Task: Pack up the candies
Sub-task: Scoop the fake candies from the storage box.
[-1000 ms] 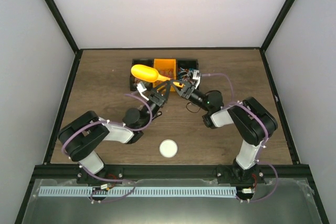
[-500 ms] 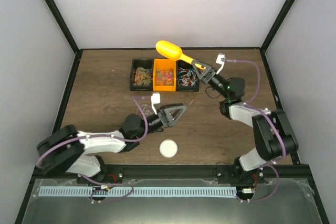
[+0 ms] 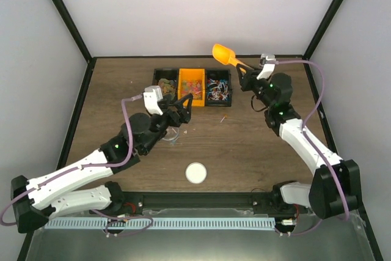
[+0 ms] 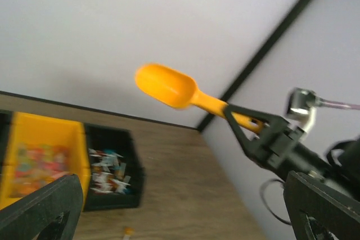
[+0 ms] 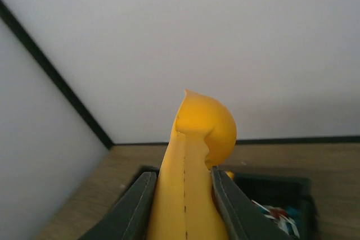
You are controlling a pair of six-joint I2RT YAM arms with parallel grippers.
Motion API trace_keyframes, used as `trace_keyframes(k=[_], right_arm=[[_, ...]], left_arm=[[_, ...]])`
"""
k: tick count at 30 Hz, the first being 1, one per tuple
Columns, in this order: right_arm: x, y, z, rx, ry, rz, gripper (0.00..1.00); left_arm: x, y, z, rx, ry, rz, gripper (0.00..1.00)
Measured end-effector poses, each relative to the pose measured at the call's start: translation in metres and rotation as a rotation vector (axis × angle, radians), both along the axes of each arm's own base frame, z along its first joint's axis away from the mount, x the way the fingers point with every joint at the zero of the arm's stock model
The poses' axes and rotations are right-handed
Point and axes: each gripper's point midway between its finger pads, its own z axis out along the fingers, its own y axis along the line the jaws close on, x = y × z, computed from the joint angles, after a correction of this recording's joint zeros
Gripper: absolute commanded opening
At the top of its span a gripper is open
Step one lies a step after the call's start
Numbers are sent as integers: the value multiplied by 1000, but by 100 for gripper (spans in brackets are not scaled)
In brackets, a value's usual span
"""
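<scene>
Right hand [image 3: 247, 76]: I grip handle of orange scoop [image 3: 223, 52], jaws narrowly closed, bowl held high, contents not visible. Left hand [image 3: 181, 107]: spread wide, holding nothing. Candies [image 3: 193, 86]: in three-part tray [image 3: 154, 90], just beyond left hand, below and left of right hand. Step, as I judge: some candy already scooped. Next move calls for lowering scoop bowl-first into one compartment.

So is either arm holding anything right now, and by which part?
The right gripper grips the orange scoop by its handle; the left gripper is open and empty.
</scene>
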Motion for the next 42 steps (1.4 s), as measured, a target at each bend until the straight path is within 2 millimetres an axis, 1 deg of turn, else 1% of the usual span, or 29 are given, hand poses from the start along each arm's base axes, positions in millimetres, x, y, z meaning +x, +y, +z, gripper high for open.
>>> trace_keyframes(k=[3, 5, 7, 9, 12, 16, 18, 20, 22, 24, 28, 31, 36, 38, 42], right_arm=[[7, -7, -24, -64, 41, -63, 8], [13, -7, -41, -112, 62, -103, 8], [20, -2, -58, -168, 81, -135, 8], [24, 7, -77, -236, 104, -155, 8], [26, 18, -99, -327, 126, -178, 6], [26, 26, -115, -433, 127, -224, 6], [24, 30, -118, -481, 116, -248, 6], [21, 39, -121, -533, 94, -266, 6], [17, 53, -128, -603, 69, -278, 5], [14, 65, -142, -682, 65, -281, 5], [14, 77, -167, -815, 73, -296, 5], [17, 74, -172, -868, 77, -330, 5], [24, 63, -167, -939, 63, -417, 5], [30, 63, -169, -972, 64, -442, 5], [38, 67, -183, -1026, 76, -445, 5]], left_arm=[[9, 19, -8, 73, -6, 115, 99], [15, 26, -19, 109, -8, 168, 98], [22, 30, -33, 147, 2, 206, 98], [32, 28, -49, 196, 21, 238, 98], [41, 26, -69, 257, 42, 265, 98], [43, 36, -97, 297, 56, 290, 97], [44, 44, -108, 305, 63, 306, 97], [46, 53, -115, 308, 71, 325, 97], [50, 60, -115, 298, 72, 344, 97], [53, 66, -112, 279, 69, 361, 97], [56, 71, -106, 247, 66, 369, 97], [59, 76, -105, 235, 68, 379, 97], [62, 80, -106, 224, 75, 381, 97], [63, 80, -106, 217, 80, 379, 97], [65, 82, -107, 209, 88, 377, 97]])
